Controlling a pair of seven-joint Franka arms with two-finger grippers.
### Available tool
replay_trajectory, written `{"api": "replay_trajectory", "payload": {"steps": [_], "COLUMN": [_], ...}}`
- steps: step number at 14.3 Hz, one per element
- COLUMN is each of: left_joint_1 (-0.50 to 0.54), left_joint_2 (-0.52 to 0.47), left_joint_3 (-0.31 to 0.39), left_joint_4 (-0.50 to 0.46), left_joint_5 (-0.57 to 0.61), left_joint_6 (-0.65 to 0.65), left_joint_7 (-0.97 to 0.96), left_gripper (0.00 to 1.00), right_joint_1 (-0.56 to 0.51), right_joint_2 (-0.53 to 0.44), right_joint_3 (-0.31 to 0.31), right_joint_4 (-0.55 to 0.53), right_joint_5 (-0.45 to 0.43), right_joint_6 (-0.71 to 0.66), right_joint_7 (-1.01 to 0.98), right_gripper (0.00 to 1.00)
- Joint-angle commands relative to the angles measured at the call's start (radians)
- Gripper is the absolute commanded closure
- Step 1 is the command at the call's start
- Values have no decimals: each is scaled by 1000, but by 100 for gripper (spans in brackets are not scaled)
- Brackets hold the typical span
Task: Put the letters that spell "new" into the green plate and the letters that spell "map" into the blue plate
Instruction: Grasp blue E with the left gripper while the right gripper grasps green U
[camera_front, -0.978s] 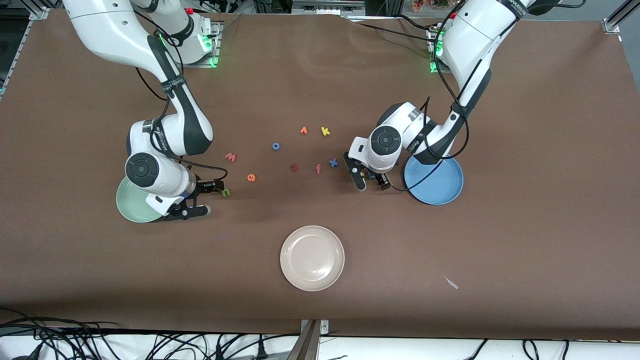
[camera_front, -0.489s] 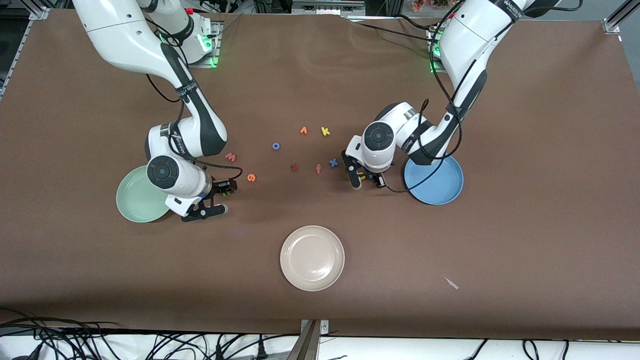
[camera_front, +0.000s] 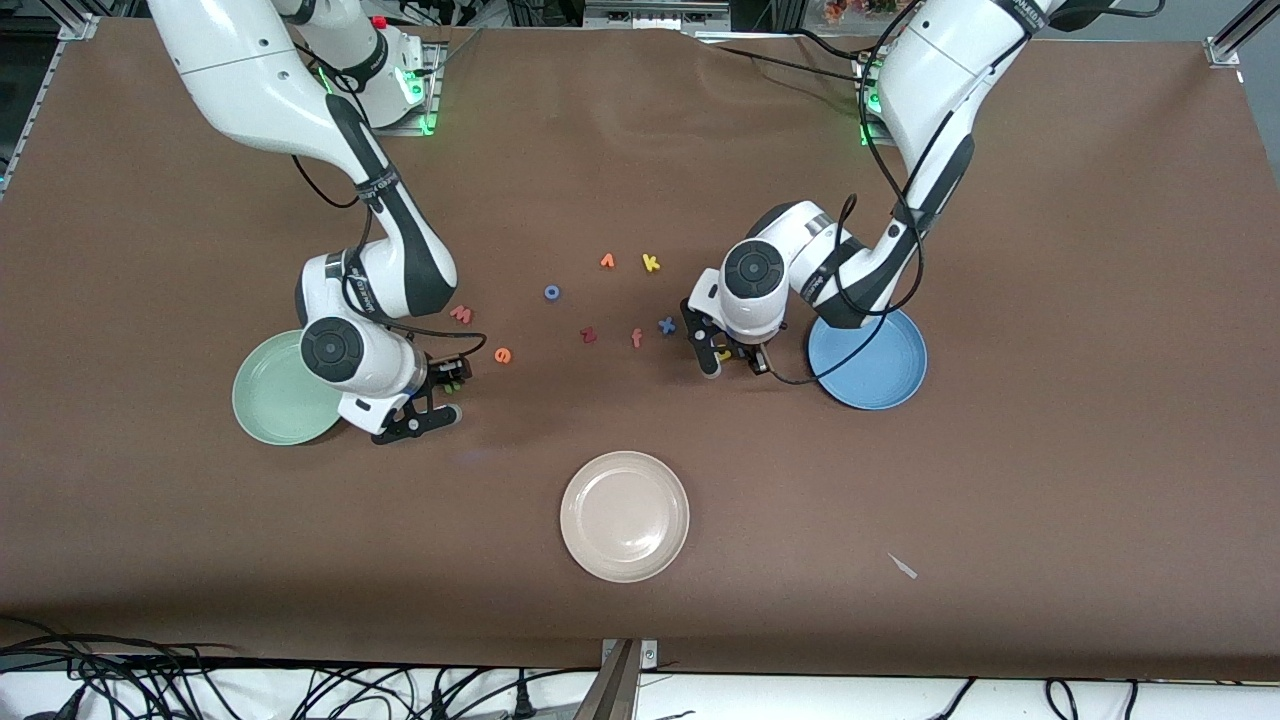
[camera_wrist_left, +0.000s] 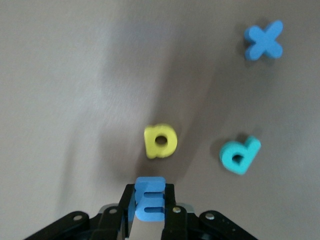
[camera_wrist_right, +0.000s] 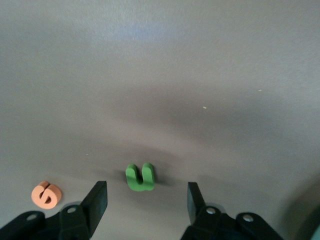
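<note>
The left gripper (camera_wrist_left: 149, 210) is low over the brown worktop (camera_front: 1050, 450) just beside the blue plate (camera_front: 880, 375), on the side toward the right arm's end, and its jaws are pressed together on the blue m (camera_wrist_left: 149, 198), which stands pinched between the two fingers. Close by on the worktop lie the yellow a (camera_wrist_left: 160, 141) and the teal-green p (camera_wrist_left: 239, 155), apart from each other and untouched, with the blue x (camera_wrist_left: 264, 40) well apart from both. The blue plate carries no letters. The right gripper (camera_wrist_right: 146, 200) is low beside the green plate (camera_front: 275, 400), on the side toward the left arm's end, with its jaws spread and standing on either side of the green n (camera_wrist_right: 140, 177), which lies flat on the worktop with a gap to each finger. The orange e (camera_wrist_right: 46, 194) lies near it, outside the jaws; in the front view the salmon-red w (camera_front: 461, 314) lies farther from the camera than the orange e. The green plate also holds no letters. Between the two arms lie a blue o (camera_front: 552, 292), a dark red z (camera_front: 588, 335), an orange-red f (camera_front: 636, 338) and a yellow k (camera_front: 650, 262). A beige plate (camera_front: 625, 560) sits nearest the front camera
</note>
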Motion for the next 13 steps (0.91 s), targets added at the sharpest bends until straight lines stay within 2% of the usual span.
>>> {"api": "replay_trajectory", "payload": {"steps": [1,3,5,7,9,10,13], "left_joint_1": [8,33,95,128,136,143,165], "left_joint_2": [-83,-108,-120,-119,-110,-107,-107], "left_joint_3": [3,13,15,13,15,14,13], "left_joint_4": [40,58,54,43,31,14,-53], "left_joint_5": [20,24,27,27,44,78,90], "left_joint_6": [-193,-306,-328,-328,-322,-309,-215], "left_joint_7": [-9,-6,8,8,8,5,0], "left_gripper": [100,100,100,100,94,94,92], "right_joint_1": [3,3,5,5,13,17,19], "right_joint_2": [25,25,25,26,26,26,28], "right_joint_3": [3,3,3,3,5,5,5], "right_joint_4": [12,12,11,11,11,11,11], "right_joint_5": [15,14,14,14,14,14,14], "right_joint_6": [18,18,18,20,20,21,25], "right_joint_7": [-20,-21,-27,-32,-32,-32,-35], "right_gripper": [27,28,31,36,39,40,43]}}
